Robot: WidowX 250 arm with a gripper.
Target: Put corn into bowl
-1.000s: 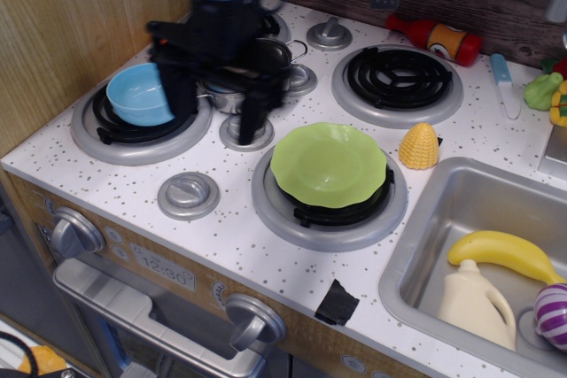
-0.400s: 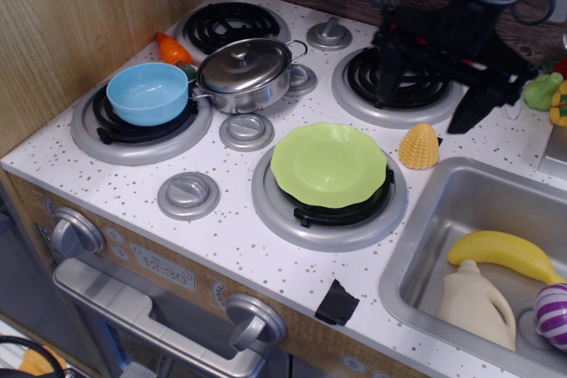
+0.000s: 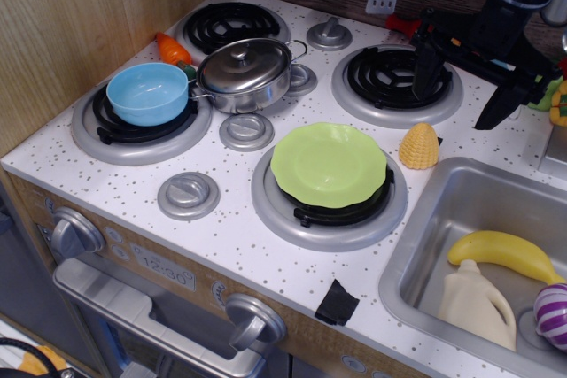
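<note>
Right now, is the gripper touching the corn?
Apart. The only view, observation.image, shows the gripper open above the back-right burner, with bare speckled countertop between its fingertips and the corn, which sits beside the green dish.

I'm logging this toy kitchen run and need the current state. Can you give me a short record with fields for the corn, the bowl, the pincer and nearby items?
corn: yellow cob standing on the counter, right of the green dish, beside the sink's edge
bowl: light-blue bowl on the front-left burner, nothing seen inside
pincer: pincer open, holding nothing, above the back-right burner, behind the corn
green dish: green dish on the front-middle burner
steel pot: steel pot lidded, right of the bowl
sink: sink holds a banana
task status: corn not yet grasped
</note>
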